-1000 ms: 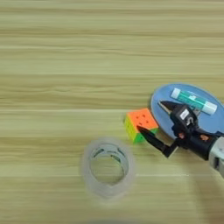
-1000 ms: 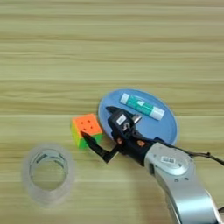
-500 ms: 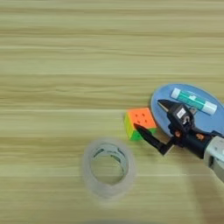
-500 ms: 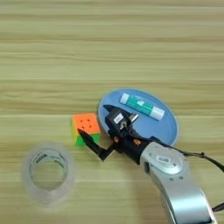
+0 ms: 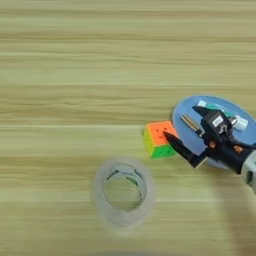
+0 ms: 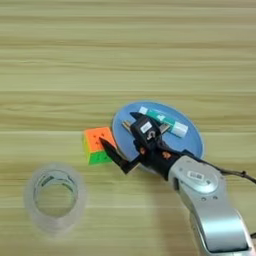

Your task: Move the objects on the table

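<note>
A small puzzle cube [image 6: 96, 144] with orange, yellow and green faces sits on the wooden table [image 6: 125, 55], just left of a blue plate [image 6: 194, 145]. On the far side of that plate lies the white glue stick [image 6: 164, 120] with its green label. My right gripper [image 6: 118, 129] is open and reaches in from the lower right over the plate's left edge. Its lower finger [image 5: 181, 148] points at the cube's right side and its tip overlaps the cube's edge. The upper finger [image 5: 200, 110] hangs over the plate. Nothing is held.
A clear roll of tape [image 6: 52, 197] lies flat at the lower left, a short way in front of the cube. My silver forearm [image 6: 210, 200] covers the lower right corner.
The gripper has edged up and to the right in the picture, and its lower fingertip now overlaps the cube's right edge. The cube has turned slightly; glue stick and tape roll have stayed put.
</note>
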